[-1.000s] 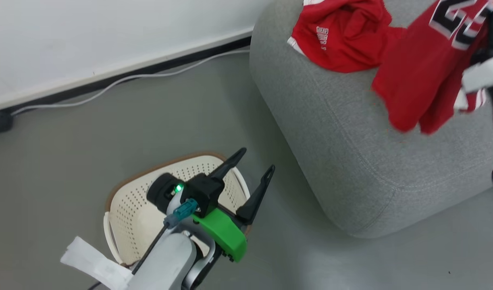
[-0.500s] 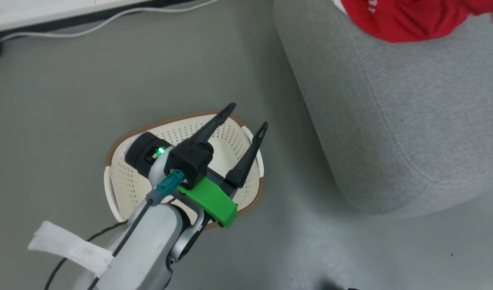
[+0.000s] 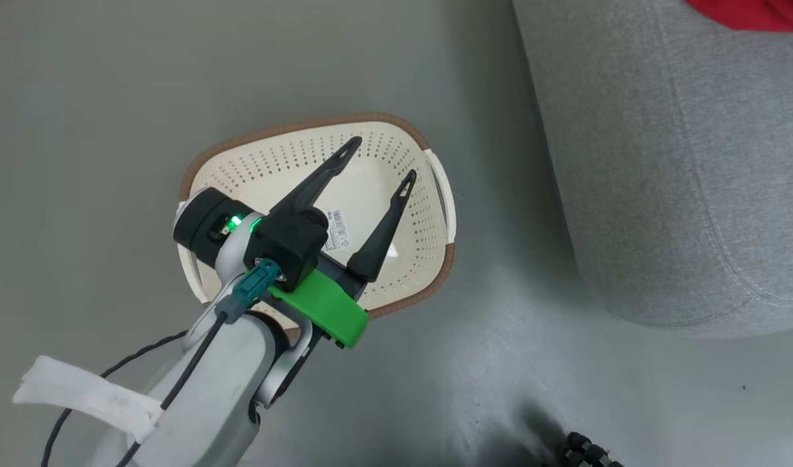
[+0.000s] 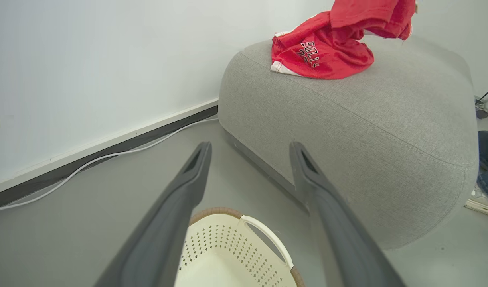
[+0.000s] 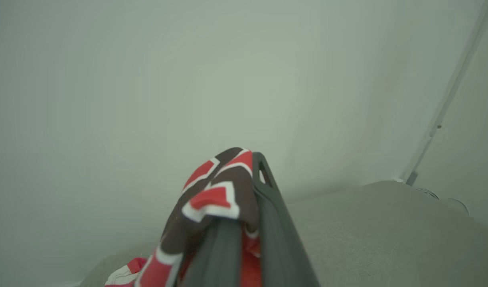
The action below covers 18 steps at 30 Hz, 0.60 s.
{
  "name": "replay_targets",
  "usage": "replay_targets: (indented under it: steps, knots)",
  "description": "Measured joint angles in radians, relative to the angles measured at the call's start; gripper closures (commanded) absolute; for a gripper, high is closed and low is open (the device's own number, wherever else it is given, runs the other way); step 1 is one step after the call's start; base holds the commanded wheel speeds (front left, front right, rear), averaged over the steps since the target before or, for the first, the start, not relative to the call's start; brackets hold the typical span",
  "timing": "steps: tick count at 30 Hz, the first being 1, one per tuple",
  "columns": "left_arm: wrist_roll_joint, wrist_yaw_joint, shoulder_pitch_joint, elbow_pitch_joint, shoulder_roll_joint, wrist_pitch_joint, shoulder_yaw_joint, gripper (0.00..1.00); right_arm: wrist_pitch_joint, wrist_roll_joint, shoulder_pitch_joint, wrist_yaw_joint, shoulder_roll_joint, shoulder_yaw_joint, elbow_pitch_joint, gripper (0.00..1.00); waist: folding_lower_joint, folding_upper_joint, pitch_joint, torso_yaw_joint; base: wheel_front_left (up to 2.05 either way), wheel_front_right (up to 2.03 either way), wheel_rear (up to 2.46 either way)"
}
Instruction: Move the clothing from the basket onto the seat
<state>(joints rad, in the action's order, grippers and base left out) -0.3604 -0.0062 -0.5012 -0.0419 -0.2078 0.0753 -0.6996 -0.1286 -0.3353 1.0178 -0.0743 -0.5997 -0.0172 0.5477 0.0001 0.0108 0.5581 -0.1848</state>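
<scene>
The cream perforated basket with a brown rim stands on the grey floor; its bottom shows bare apart from a sticker label. My left gripper hovers over it, open, nothing between its fingers; the same gripper points over the basket toward the seat. Red clothing lies crumpled on the seat's top, and a second red piece hangs above it. My right gripper is shut on a red jersey with dark, white-edged numerals, above the seat.
The grey seat rises just right of the basket, a red edge of clothing at its top. A white wall, a dark baseboard and a white cable run behind. Cables lie at the seat's far end.
The head camera has tilted down, so the basket sits higher in the picture and the jersey with my right gripper has slid out of it. My left gripper stays open over the basket.
</scene>
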Motion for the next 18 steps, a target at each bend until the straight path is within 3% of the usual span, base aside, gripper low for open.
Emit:
replay_targets:
  steps: [11,18]
  knots:
    - [0.008,0.007,-0.007,-0.023,-0.027,-0.014,0.012,0.00,-0.049,-0.009,-0.078,-0.008,0.147,0.037,0.151,1.00,0.0000,0.0000,0.088,0.009,0.00,0.00,0.00]
    - [0.007,0.007,-0.007,-0.023,-0.032,-0.014,0.013,0.00,-0.075,-0.009,-0.095,-0.016,0.164,0.050,0.210,1.00,0.0000,0.0000,0.094,0.003,0.00,0.00,0.00]
